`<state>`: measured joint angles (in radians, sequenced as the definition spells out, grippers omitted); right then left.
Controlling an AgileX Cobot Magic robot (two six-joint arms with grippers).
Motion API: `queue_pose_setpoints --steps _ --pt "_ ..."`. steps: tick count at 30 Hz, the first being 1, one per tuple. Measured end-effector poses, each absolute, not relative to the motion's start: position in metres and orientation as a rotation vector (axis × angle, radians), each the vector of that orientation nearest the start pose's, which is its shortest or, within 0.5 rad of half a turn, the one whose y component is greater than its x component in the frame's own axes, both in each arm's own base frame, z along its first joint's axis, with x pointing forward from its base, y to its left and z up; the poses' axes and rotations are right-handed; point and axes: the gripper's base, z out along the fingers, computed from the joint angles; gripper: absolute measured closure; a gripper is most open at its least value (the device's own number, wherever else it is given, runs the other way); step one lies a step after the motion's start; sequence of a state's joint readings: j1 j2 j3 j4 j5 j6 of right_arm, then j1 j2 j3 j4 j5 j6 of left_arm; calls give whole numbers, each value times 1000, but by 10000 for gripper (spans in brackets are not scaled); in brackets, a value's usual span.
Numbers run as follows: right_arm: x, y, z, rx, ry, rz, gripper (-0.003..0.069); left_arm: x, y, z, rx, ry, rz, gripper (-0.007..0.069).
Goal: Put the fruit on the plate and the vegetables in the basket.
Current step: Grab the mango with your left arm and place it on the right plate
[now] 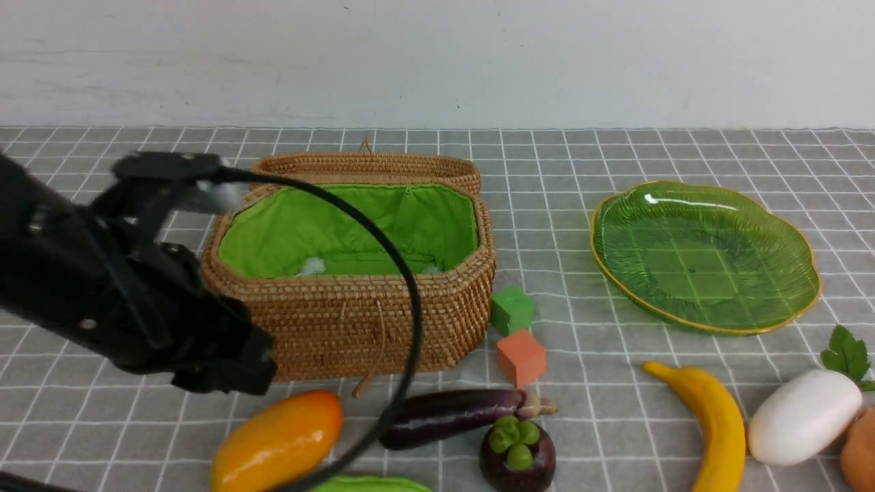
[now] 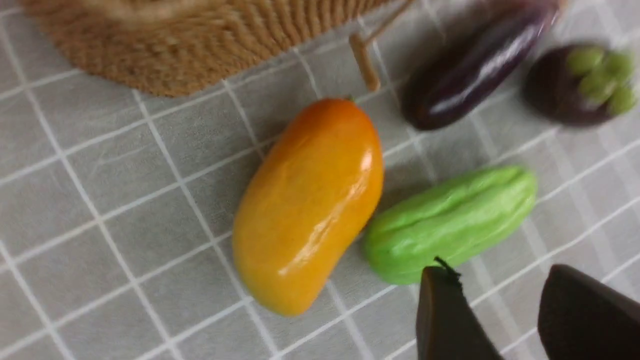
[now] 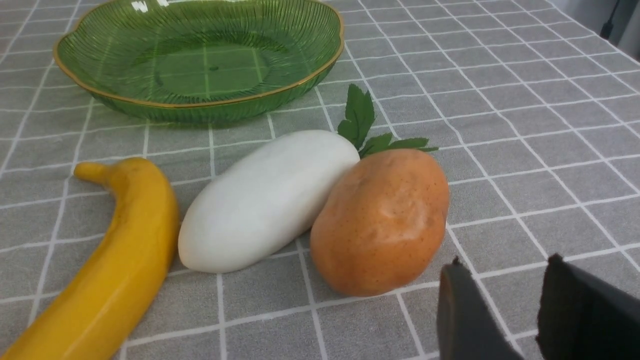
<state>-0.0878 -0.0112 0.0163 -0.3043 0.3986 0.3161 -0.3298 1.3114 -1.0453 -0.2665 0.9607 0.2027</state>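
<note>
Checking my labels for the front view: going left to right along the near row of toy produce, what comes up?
mango → eggplant → banana → radish → potato. Skipped: gourd and mangosteen, whose spans overlap the eggplant's.

We record a grey tablecloth [image 1: 683,150] with a white grid. The woven tan wicker basket [image 1: 355,321] is lined in bright green cloth. At its three o'clock, the translucent green ribbed glass plate [image 1: 704,266] shows a gold rim. We also note the glossy orange-yellow oblong mango [image 1: 277,443], glossy dark purple eggplant [image 1: 444,415], curved yellow banana [image 1: 718,424] and white oval radish [image 1: 803,415] with green leaves.
</note>
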Motion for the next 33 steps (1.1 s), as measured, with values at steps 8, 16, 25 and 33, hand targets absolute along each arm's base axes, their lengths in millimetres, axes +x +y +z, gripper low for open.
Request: queue_pose_setpoints --steps 8,16,25,33 --pt "50 -15 174 195 1862 -146 417 257 -128 258 654 2733 -23 57" --pt "50 -15 174 195 1862 -146 417 289 -146 195 609 2800 32 -27" --pt "50 -15 174 195 1862 -146 417 293 -144 184 688 2837 112 63" --pt "50 -15 174 194 1861 -146 417 270 -132 253 622 2783 87 63"
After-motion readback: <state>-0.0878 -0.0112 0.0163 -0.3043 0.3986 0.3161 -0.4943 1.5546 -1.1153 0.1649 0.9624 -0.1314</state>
